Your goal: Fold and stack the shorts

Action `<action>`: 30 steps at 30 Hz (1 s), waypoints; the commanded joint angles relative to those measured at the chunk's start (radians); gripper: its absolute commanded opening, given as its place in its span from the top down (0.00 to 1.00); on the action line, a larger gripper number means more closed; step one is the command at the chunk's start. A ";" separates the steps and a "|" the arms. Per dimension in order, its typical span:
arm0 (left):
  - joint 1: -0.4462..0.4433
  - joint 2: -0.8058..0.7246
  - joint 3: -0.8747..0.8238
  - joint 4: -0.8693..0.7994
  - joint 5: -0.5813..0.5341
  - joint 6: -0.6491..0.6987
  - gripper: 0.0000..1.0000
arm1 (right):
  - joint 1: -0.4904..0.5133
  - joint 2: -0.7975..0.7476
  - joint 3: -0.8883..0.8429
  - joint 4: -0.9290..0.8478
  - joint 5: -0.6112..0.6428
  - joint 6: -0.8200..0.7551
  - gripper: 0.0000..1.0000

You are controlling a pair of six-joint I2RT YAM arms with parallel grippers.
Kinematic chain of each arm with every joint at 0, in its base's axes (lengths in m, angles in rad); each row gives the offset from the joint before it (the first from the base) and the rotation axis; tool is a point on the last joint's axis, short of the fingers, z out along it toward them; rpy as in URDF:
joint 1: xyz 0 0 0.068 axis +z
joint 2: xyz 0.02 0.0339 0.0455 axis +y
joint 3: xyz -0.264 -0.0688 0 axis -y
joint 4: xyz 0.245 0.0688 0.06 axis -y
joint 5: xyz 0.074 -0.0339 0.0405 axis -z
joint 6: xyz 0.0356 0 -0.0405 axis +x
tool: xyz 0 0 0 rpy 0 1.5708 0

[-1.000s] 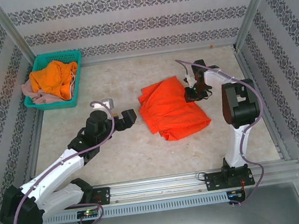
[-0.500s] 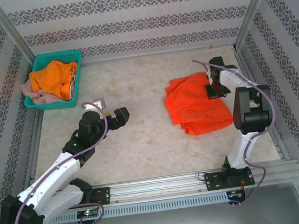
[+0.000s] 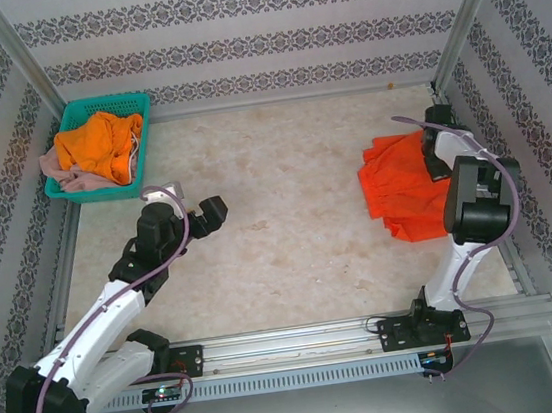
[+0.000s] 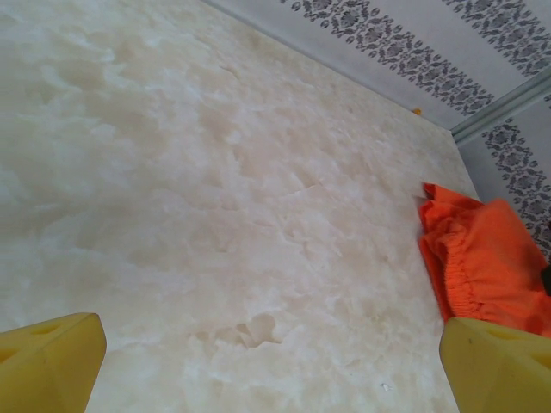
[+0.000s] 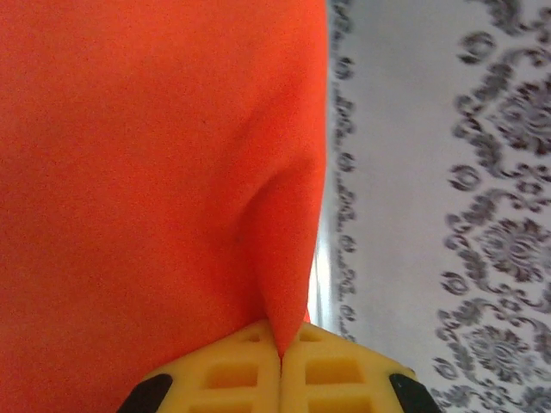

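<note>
Fold of red-orange shorts (image 3: 403, 191) tight inside the right gripper (image 5: 281, 354)

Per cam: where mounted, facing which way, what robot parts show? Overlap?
Top external: above and behind the robot, looking down on the table; left arm, right arm show.
Left wrist: behind the left end effector, looking across the table to the red-orange shorts; fingertips apart.
Right wrist: behind the right end effector, facing the patterned wall; fingers shut on the shorts.
Shared: the shorts.
</note>
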 commanded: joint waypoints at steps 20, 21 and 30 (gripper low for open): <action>0.408 0.117 0.409 -0.335 -0.081 0.114 0.00 | 0.121 -0.314 0.041 -0.042 -0.442 0.330 0.07; 0.450 0.146 0.441 -0.342 -0.078 0.125 0.00 | 0.158 -0.348 0.031 -0.032 -0.466 0.340 0.07; 0.652 0.608 0.852 -0.414 0.053 0.225 0.02 | 0.397 -0.499 -0.021 0.008 -0.534 0.404 0.06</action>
